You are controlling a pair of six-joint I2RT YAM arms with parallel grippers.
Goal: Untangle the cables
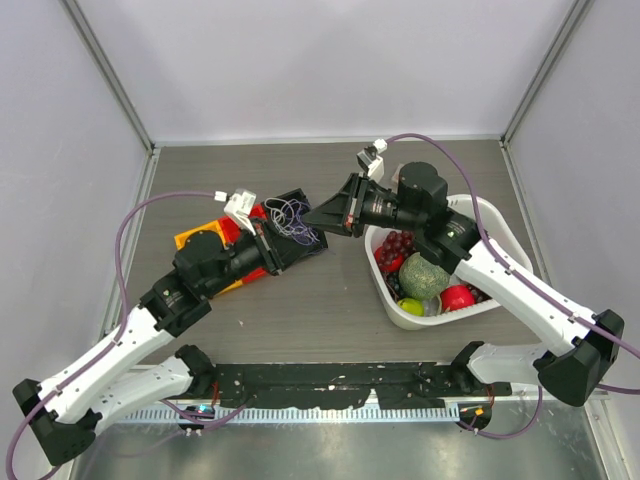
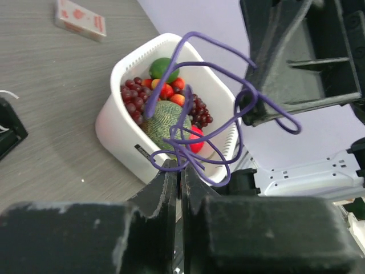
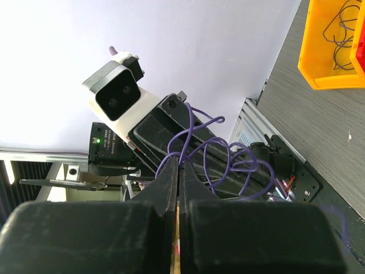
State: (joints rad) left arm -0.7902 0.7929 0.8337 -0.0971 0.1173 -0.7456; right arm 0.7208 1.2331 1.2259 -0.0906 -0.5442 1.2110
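Cord first: purple cord (image 1: 288, 213), seen from above, held up off the table just left of the white basket (image 1: 395, 312), between two grippers meeting nose to nose. Left gripper (image 1: 298, 238) reaching in from the side away from the basket; right gripper (image 1: 310, 215) reaching out from over the basket's far corner. Too small from up here to judge either grip.

From the left wrist: jaws nearly together, pinched on one strand at the bottom of the tangle. Loose loops rising in front of the basket and its fruit (image 2: 165, 123), up to the other gripper, clamped on the far part of the cord. Small box (image 2: 80, 20) on the table, well apart from the basket.

From the right wrist: fingers pressed flat together on a strand, loops crossing one another just past the tips and draped against the opposite gripper. Basket out of frame here. Yellow tray (image 3: 319, 71) on the table, thin cords (image 3: 336, 28) lying in it.

Risks, as a judgement: pulling straight apart with the crossings unresolved, likely to cinch the loops into a knot rather than free them. Thin strand, narrow pinch: easy to slip out under tension and drop, perhaps into the basket among the fruit. Loops close against the left gripper's body: apt to snag there.
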